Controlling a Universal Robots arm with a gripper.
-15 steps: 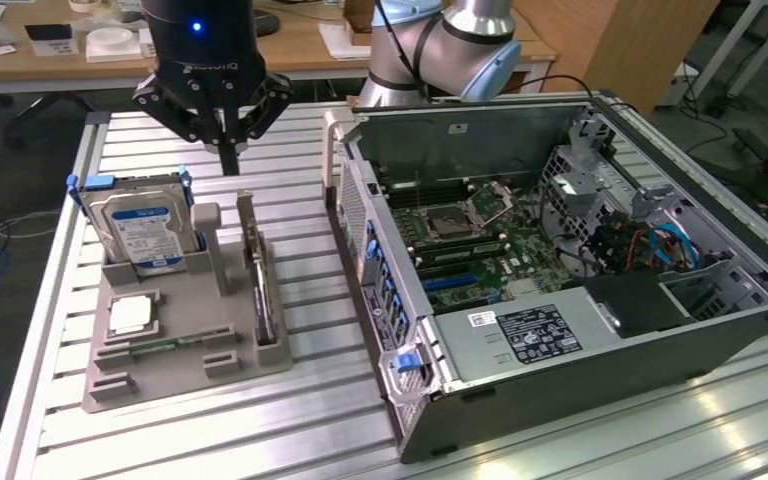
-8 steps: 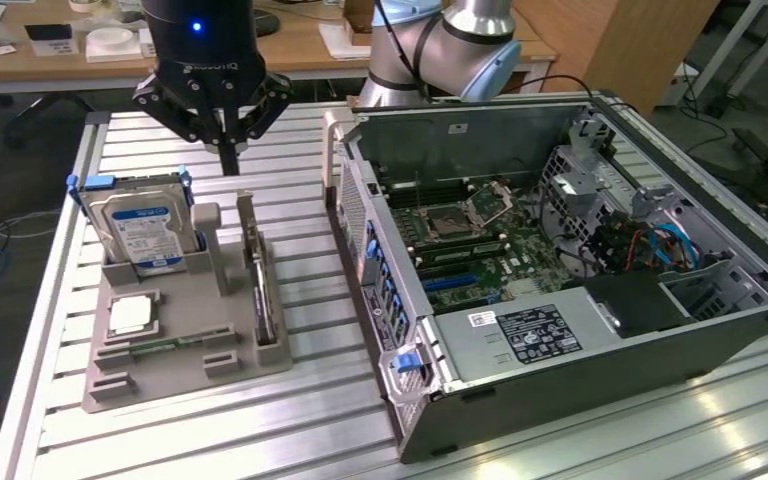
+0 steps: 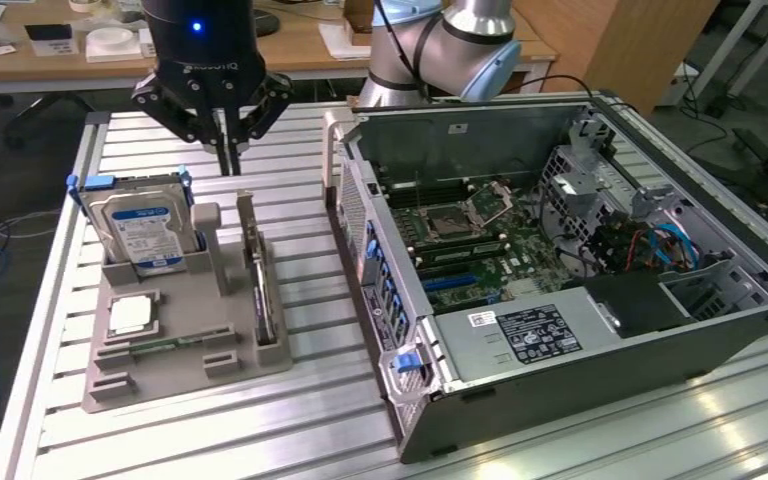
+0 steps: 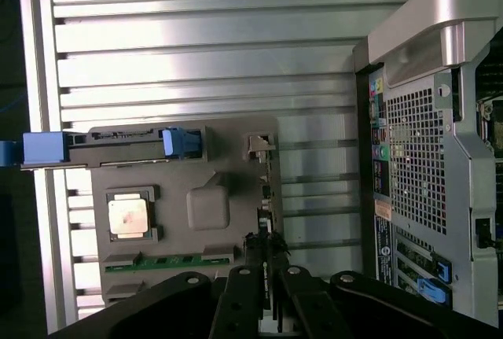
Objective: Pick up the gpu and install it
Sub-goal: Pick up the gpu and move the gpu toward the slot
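The gpu [image 3: 263, 290] stands on edge in a slot along the grey holder [image 3: 184, 365], on the side nearest the computer case. In the wrist view the gpu [image 4: 267, 197] shows edge-on as a thin dark strip with a pale bracket end. My black gripper [image 3: 231, 158] hangs in the air above the holder's far end, apart from the card. Its fingers are drawn close together with nothing between them. In the wrist view the gripper [image 4: 271, 300] lines up over one end of the card.
The holder [image 4: 208, 205] also carries a blue-labelled hard drive [image 3: 144, 230], a square silver CPU [image 3: 131, 315] and a green memory stick [image 4: 169, 260]. An open computer case [image 3: 558, 260] lies on the slatted metal table [image 3: 291, 420], at the exterior view's right.
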